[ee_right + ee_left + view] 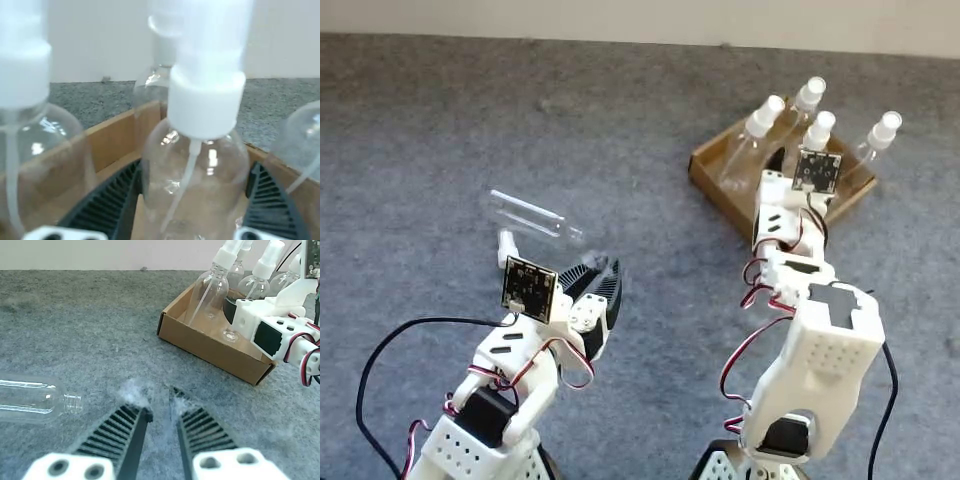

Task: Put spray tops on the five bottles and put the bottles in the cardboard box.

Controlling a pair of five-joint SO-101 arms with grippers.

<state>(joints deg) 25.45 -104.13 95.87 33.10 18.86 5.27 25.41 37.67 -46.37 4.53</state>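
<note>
Left wrist view: clear capless bottle (pixel 30 400) lying flat

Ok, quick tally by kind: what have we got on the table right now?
Bottles with spray tops: 4
Uncapped bottle, lying down: 1
Loose spray top: 1
Cardboard box: 1
Total: 7

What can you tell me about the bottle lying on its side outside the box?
The loose bottle looks like clear plastic, empty, with a threaded open neck and no spray top on it. It lies on its side on the grey table, apart from the cardboard box and untouched by the left gripper.
</note>
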